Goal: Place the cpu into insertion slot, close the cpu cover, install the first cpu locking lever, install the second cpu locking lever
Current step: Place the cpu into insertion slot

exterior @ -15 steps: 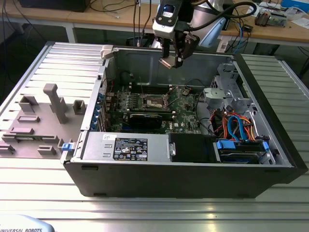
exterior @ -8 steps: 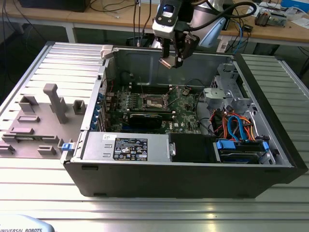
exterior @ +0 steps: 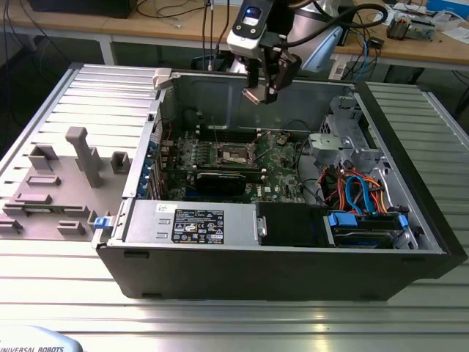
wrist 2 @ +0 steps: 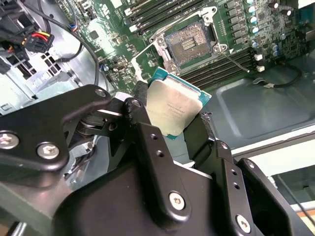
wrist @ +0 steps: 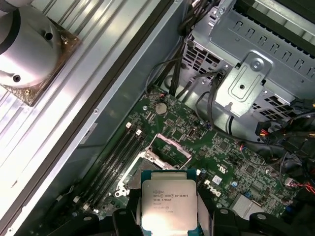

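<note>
The end effector (exterior: 258,94) is clamping the cpu (wrist 2: 172,110) by two opposite edges. It is hanging well above the uncovered insertion slot (wrist 2: 189,46), clear of the case walls (exterior: 399,158).

The chip (wrist 2: 173,109) is a flat square part with a pale silver-grey metal top and a green edge. It is clamped by two opposite sides in the gripper (wrist 2: 170,117), well above the socket (wrist 2: 191,45). The socket lies uncovered, with a dark centre inside a silver rim. The cover (wrist: 170,146), a thin silver frame, stands raised at the socket's edge.
</note>
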### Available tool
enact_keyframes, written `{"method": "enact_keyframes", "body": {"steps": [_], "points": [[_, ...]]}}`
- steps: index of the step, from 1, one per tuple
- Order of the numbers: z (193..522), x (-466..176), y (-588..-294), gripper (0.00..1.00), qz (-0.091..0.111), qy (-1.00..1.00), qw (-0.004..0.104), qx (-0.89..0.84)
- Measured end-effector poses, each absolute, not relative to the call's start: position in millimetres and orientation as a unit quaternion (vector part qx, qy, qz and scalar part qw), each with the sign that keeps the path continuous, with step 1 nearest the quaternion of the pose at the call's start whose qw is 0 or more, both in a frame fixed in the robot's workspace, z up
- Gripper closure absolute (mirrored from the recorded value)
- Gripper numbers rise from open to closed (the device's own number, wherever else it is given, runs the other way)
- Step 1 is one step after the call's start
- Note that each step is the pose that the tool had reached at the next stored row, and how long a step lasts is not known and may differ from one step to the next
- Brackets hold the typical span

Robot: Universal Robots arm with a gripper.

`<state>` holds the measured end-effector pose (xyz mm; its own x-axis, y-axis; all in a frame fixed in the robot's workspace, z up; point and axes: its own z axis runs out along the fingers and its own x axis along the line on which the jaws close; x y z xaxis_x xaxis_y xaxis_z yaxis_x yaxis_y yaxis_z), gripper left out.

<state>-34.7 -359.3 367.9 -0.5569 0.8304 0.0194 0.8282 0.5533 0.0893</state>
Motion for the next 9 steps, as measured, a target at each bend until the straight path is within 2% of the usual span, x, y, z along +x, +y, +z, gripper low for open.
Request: {"method": "enact_keyframes", "body": {"steps": [9], "points": [[366.2, -37.0, -359.3, 0.46, 0.044, 0.867, 0.014, 0.496]]}}
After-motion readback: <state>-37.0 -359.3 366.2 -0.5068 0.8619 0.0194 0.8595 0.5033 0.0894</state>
